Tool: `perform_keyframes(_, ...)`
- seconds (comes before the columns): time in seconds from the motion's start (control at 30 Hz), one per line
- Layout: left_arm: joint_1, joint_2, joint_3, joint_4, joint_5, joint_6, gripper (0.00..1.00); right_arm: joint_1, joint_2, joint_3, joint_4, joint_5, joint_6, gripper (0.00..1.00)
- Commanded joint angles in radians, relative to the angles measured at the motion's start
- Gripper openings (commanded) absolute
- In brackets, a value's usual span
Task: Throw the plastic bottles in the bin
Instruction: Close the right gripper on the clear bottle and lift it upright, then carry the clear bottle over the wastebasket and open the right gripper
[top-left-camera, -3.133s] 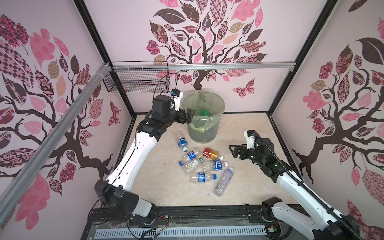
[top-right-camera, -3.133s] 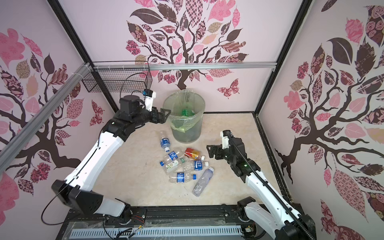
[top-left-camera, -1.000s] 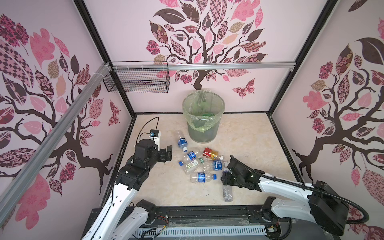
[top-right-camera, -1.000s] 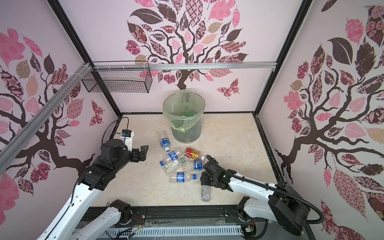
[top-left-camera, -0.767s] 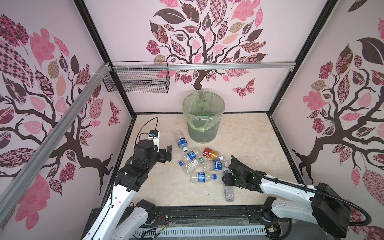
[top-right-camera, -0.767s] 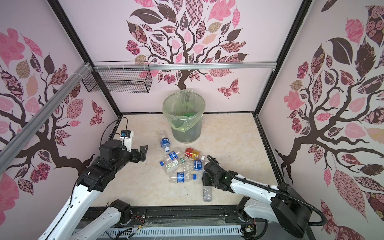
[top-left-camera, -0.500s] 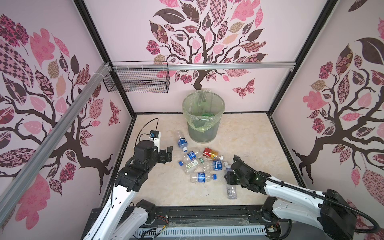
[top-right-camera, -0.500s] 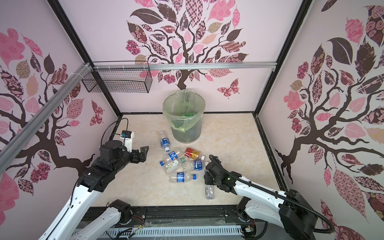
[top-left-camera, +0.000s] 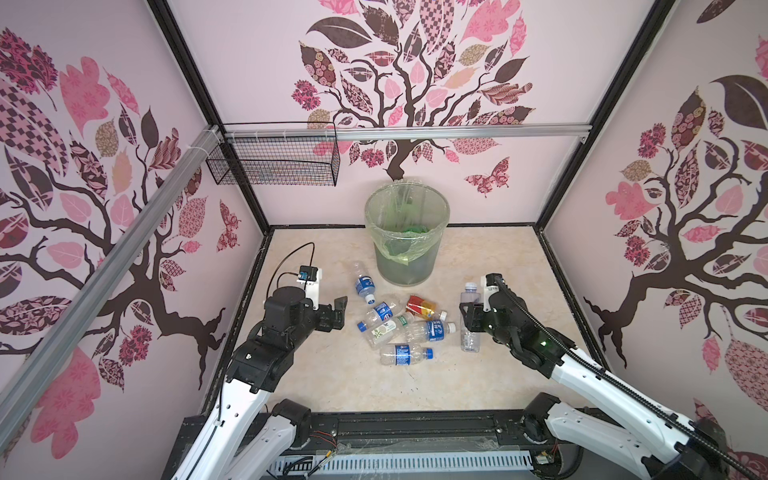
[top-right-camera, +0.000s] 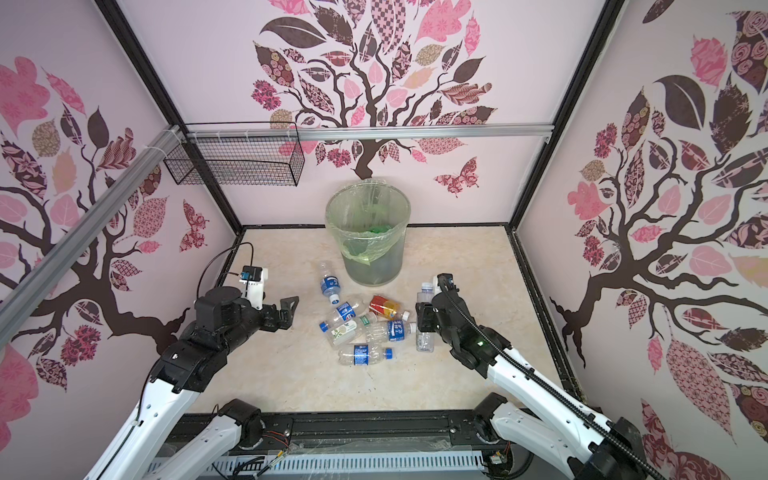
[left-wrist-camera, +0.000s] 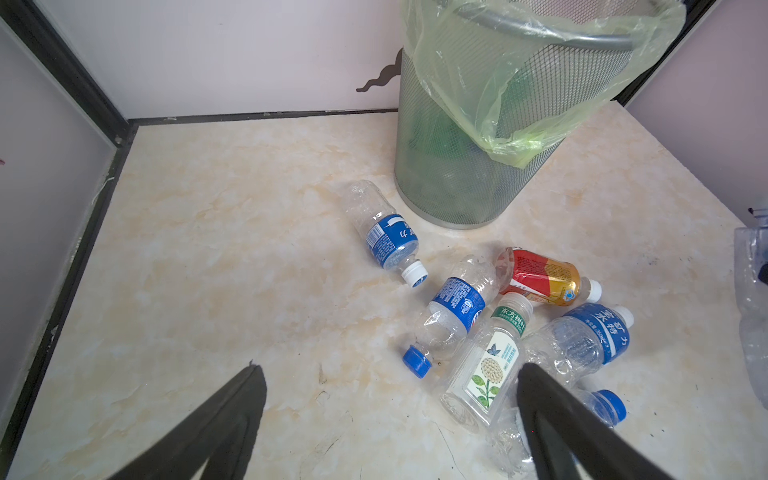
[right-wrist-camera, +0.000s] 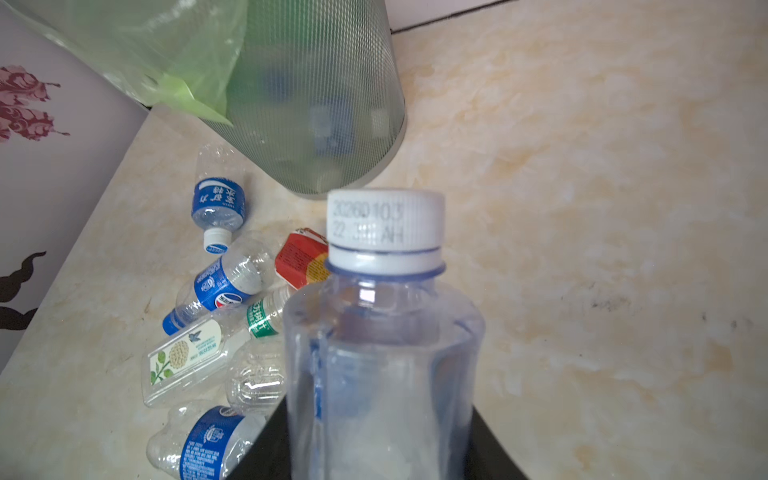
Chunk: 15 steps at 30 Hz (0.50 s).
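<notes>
Near the table's (top-left-camera: 505, 255) right edge, noted right gripper (top-left-camera: 472, 318) clamped on clear white-capped bottle (right-wrist-camera: 382, 357). Found left gripper (top-left-camera: 338, 312) spread wide, empty, toward left edge. Counted six loose bottles (top-left-camera: 401, 326) mid-table; logged bin (top-left-camera: 405, 266) at back edge.

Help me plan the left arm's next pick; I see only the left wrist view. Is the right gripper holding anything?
Observer: Yes, the right gripper is shut on a clear white-capped bottle.
Operator: Which way does it point?
Observer: Its cap points away from the robot, roughly toward the mesh bin.
Operator: How many lie loose outside it?
Observer: Six, in both top views; a blue-capped water bottle at the pile's near edge is mostly hidden in your view.
</notes>
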Motion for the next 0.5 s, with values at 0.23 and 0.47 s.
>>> perform_keyframes(0.23,0.004,-0.022,-0.037,0.025,0.013,-0.021,0.98,-0.048,-0.048,0.079,0.069,0.0,-0.14,0.41)
perform_keyframes(0.47,0.004,-0.029,-0.021,0.022,0.026,-0.035,0.98,-0.23,-0.018,0.074,0.134,-0.217,-0.118,0.41)
